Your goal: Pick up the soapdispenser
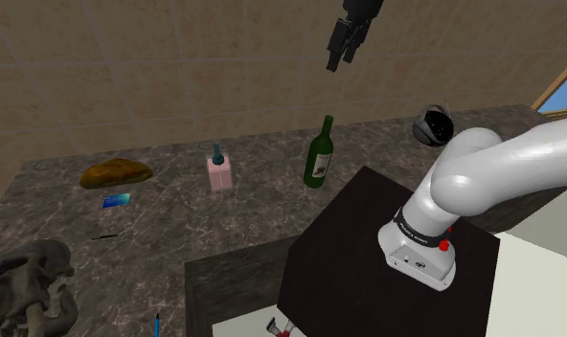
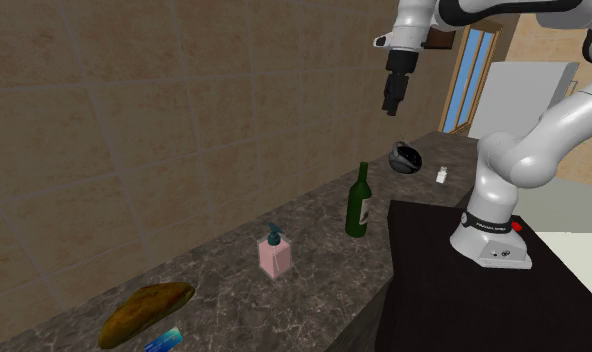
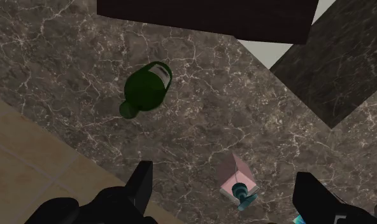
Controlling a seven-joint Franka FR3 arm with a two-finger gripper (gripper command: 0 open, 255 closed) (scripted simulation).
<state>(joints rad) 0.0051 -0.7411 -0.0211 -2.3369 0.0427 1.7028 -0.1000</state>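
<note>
The soap dispenser [image 1: 219, 172] is a small pink block with a teal pump, standing upright on the dark marble counter [image 1: 176, 230]. It also shows in the second exterior view [image 2: 275, 255] and from above between my fingers [image 3: 239, 184]. My black gripper [image 1: 344, 43] hangs high above the counter, near the tiled wall, over the green bottle rather than the dispenser. From the second exterior view the gripper [image 2: 394, 92] is well above everything. Its fingers [image 3: 141, 181] stand wide apart with nothing held; the gripper [image 3: 225, 188] is open.
A green wine bottle [image 1: 319, 153] stands to the shoulder view's right of the dispenser. A bread loaf [image 1: 116, 173] and a blue card [image 1: 117, 200] lie to its left. A dark round kettle [image 1: 432, 125] sits at the far right. The black stand [image 1: 368, 249] borders the counter.
</note>
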